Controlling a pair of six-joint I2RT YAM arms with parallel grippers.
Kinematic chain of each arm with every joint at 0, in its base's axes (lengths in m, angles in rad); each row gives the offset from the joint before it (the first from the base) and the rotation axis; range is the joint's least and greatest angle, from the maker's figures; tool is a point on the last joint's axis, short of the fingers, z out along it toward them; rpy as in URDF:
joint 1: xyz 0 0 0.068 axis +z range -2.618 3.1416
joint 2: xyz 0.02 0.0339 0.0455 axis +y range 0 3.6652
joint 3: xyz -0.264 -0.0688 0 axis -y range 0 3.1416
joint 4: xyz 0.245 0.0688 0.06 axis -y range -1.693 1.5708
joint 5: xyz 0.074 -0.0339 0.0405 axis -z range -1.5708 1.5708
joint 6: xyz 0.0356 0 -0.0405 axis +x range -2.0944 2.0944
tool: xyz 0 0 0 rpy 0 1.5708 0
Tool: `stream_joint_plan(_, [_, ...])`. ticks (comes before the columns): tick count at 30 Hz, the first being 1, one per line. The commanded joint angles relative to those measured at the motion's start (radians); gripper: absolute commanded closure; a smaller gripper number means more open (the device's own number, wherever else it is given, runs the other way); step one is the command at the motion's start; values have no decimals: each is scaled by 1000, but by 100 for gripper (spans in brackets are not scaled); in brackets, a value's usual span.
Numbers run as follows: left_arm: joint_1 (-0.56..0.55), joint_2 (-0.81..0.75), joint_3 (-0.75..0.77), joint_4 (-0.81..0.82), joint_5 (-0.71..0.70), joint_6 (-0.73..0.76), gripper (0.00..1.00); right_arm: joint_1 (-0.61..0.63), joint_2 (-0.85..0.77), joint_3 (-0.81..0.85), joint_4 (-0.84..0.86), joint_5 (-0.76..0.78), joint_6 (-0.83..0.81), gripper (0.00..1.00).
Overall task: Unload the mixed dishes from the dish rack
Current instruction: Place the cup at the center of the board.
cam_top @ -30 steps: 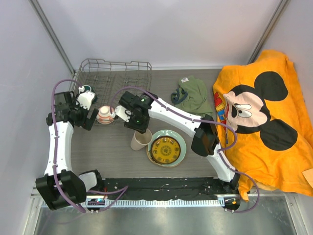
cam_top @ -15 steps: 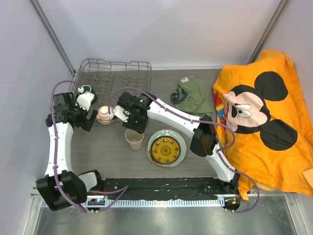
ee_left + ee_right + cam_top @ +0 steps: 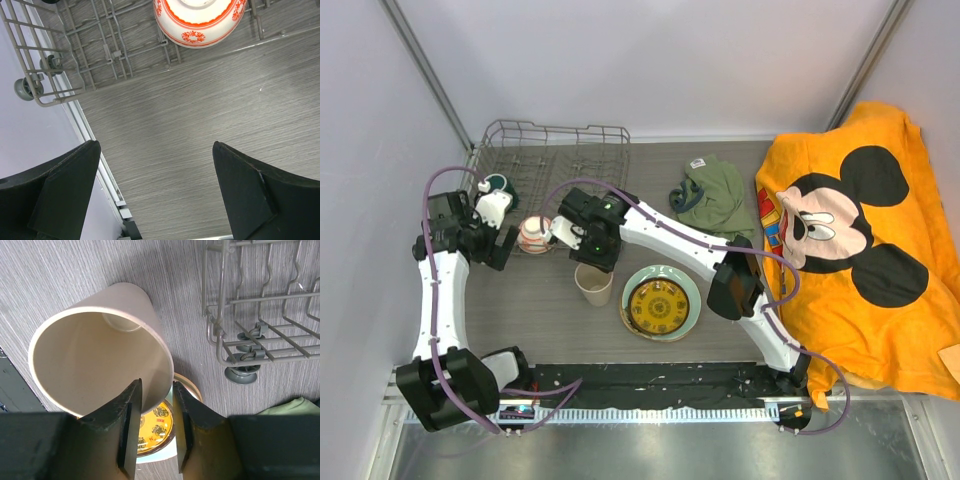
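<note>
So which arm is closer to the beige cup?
Right. The right arm's fingers are parted at the rim of the beige cup. The left arm's fingers are open, off to its left, facing the small red-and-white patterned bowl.

White arms (image 3: 438, 300) — black joints (image 3: 732, 285), purple cables (image 3: 450, 168)
</note>
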Motion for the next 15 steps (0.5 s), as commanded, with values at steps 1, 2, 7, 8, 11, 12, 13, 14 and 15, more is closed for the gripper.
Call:
stream_joint_plan(1, [14,-18,-3,33,30,7,0,7,-3,44,5,10,3,62])
stream_joint_plan(2, [13,-18,-3,33,32,9,0,7,-5,45,7,10,3,62])
stream_joint_plan(7, [17,-18,-2,36,37,5,0,7,-9,54,10,13,3,58])
stream_joint_plan(8, [17,-18,-2,36,37,4,0,7,-12,54,10,13,5,57])
stream_joint_plan(11, [19,-18,3,36,40,2,0,8,-22,56,13,21,6,55])
stream_joint_plan(12, [17,-16,6,34,41,-1,0,7,-32,57,11,23,8,55])
stream_joint_plan(13, [19,-15,11,34,44,-2,0,7,-37,56,13,24,8,54])
stream_joint_plan(14, [19,-12,11,34,49,-4,0,7,-43,54,14,27,6,53])
stream_joint_plan(15, [19,-12,14,33,53,-5,0,7,-49,56,14,27,8,52])
